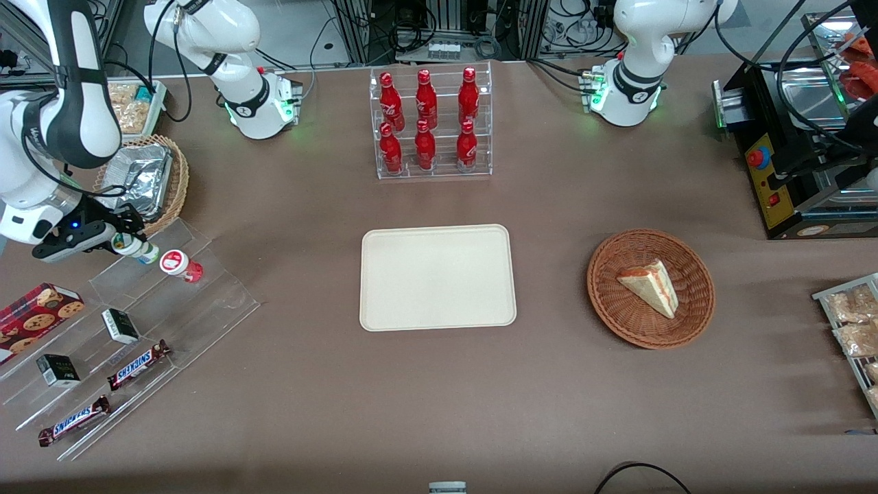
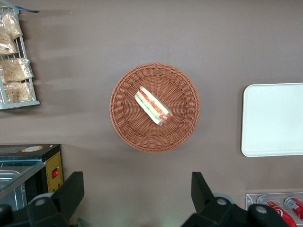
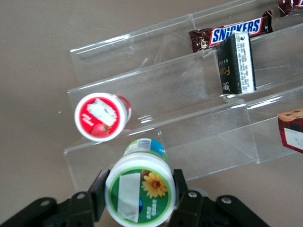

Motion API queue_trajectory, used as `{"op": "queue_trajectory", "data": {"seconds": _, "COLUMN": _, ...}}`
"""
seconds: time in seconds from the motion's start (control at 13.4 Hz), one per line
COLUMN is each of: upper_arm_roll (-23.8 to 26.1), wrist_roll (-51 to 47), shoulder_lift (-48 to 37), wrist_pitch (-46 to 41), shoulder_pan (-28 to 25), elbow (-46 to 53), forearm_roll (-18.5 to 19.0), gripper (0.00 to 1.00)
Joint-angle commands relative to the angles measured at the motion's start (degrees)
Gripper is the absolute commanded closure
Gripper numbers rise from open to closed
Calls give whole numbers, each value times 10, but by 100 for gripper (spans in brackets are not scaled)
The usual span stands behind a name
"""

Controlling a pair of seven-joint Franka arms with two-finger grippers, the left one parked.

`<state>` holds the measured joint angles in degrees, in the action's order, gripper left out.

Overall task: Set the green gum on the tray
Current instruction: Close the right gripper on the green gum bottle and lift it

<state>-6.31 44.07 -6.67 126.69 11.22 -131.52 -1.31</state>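
Observation:
The green gum, a small white bottle with a green-and-white lid, sits between my gripper's two black fingers, which press its sides. In the front view the gripper holds the gum at the top step of the clear acrylic rack, toward the working arm's end of the table. The red-lidded bottle stands right beside it on the next step down and shows in the right wrist view. The cream-beige tray lies flat at the table's middle.
The rack holds Snickers bars, small dark boxes and a cookie box. A wicker basket with foil stands farther from the front camera than the gripper. A rack of red bottles and a sandwich basket flank the tray.

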Motion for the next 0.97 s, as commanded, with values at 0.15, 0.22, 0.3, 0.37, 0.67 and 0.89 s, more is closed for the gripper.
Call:
{"op": "queue_trajectory", "data": {"seconds": 0.15, "upper_arm_roll": 1, "wrist_roll": -15, "shoulder_lift": 37, "wrist_pitch": -196, "shoulder_pan": -40, "elbow": 198, "forearm_roll": -4, "gripper": 100}}
{"op": "queue_trajectory", "data": {"seconds": 0.22, "upper_arm_roll": 1, "wrist_roll": -33, "shoulder_lift": 49, "wrist_pitch": -229, "shoulder_pan": -51, "elbow": 236, "forearm_roll": -4, "gripper": 100}}
{"op": "queue_trajectory", "data": {"seconds": 0.3, "upper_arm_roll": 1, "wrist_roll": -46, "shoulder_lift": 58, "wrist_pitch": -258, "shoulder_pan": -65, "elbow": 269, "forearm_roll": -4, "gripper": 100}}
{"op": "queue_trajectory", "data": {"seconds": 0.37, "upper_arm_roll": 1, "wrist_roll": -68, "shoulder_lift": 65, "wrist_pitch": -281, "shoulder_pan": -84, "elbow": 294, "forearm_roll": -4, "gripper": 100}}
{"op": "queue_trajectory", "data": {"seconds": 0.67, "upper_arm_roll": 2, "wrist_roll": -208, "shoulder_lift": 71, "wrist_pitch": -311, "shoulder_pan": -165, "elbow": 313, "forearm_roll": -38, "gripper": 100}}
{"op": "queue_trajectory", "data": {"seconds": 0.89, "upper_arm_roll": 2, "wrist_roll": -342, "shoulder_lift": 90, "wrist_pitch": -292, "shoulder_pan": -250, "elbow": 313, "forearm_roll": -54, "gripper": 100}}
